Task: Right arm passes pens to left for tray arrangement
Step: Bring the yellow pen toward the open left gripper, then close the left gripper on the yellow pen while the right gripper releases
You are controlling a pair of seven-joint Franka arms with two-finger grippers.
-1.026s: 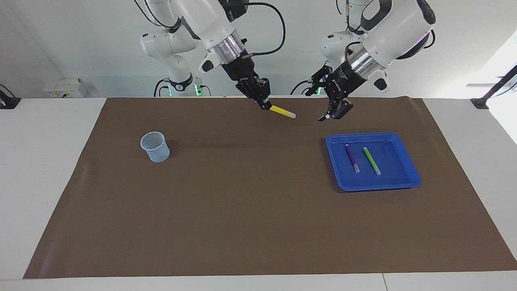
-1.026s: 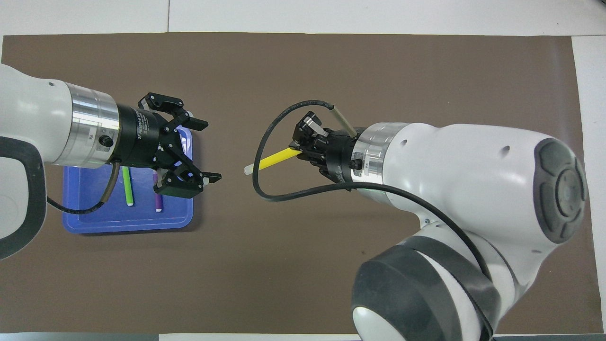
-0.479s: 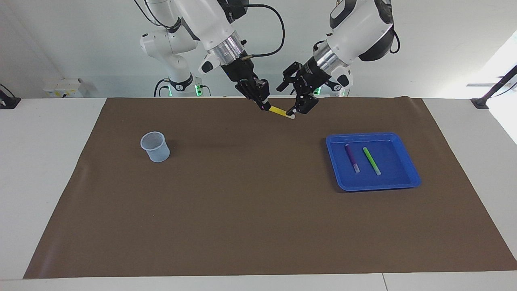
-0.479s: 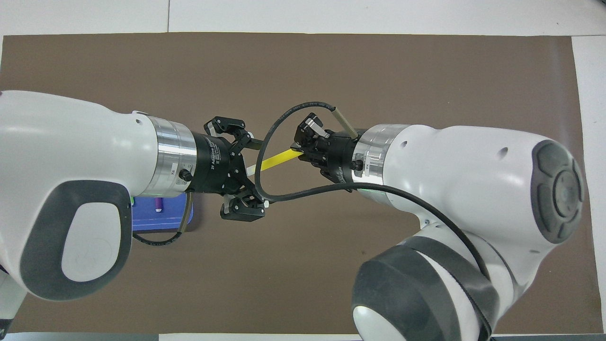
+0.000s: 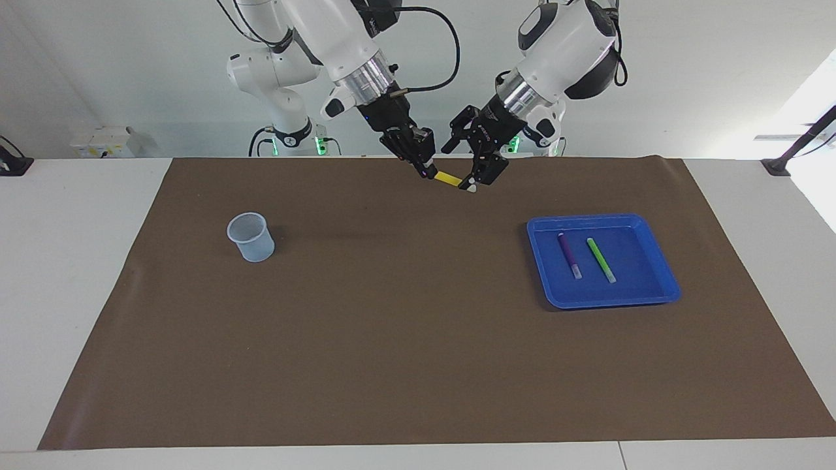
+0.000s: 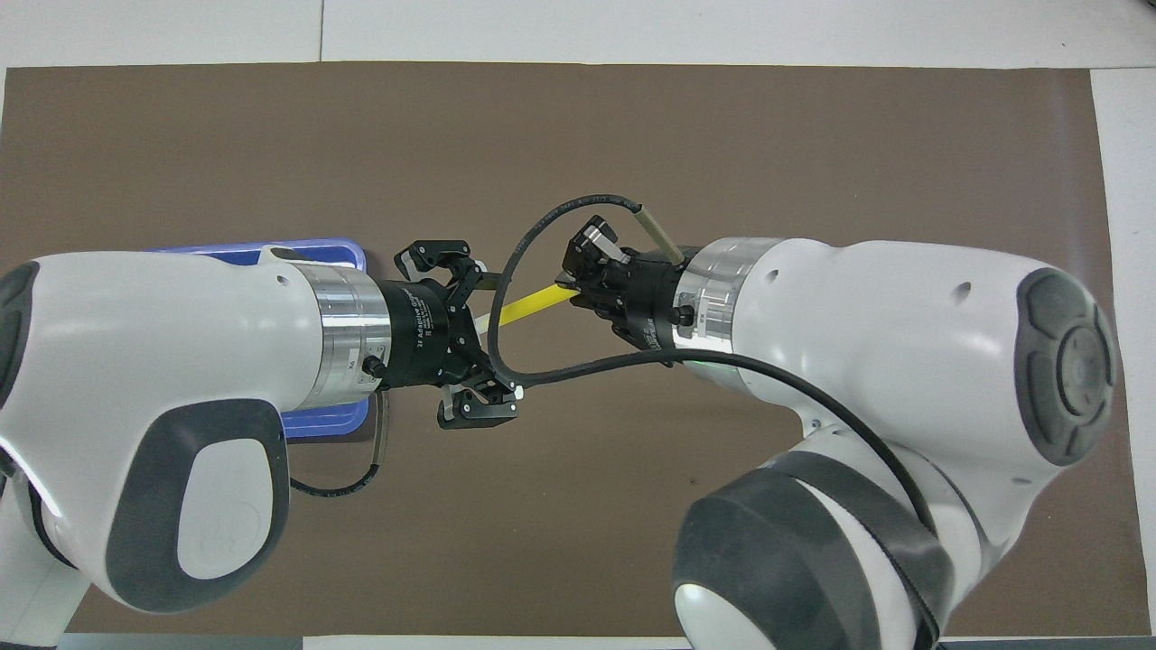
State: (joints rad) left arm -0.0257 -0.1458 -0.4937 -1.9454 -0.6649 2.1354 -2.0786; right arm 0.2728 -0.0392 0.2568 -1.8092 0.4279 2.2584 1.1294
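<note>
You had the right claw clamped on one end of the yellow pen, held out over the worktop toward 3 o'clock so the wide-open left claw straddled its free tip, tray waiting with two pens.

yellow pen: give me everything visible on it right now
The yellow pen is a short slim marker with a bright yellow barrel and a pale whitish tip. It hangs in the air over the brown mat, tilted slightly. The right gripper is shut on one end; the pale end sits between the open left gripper's fingers, not yet clamped.
</note>
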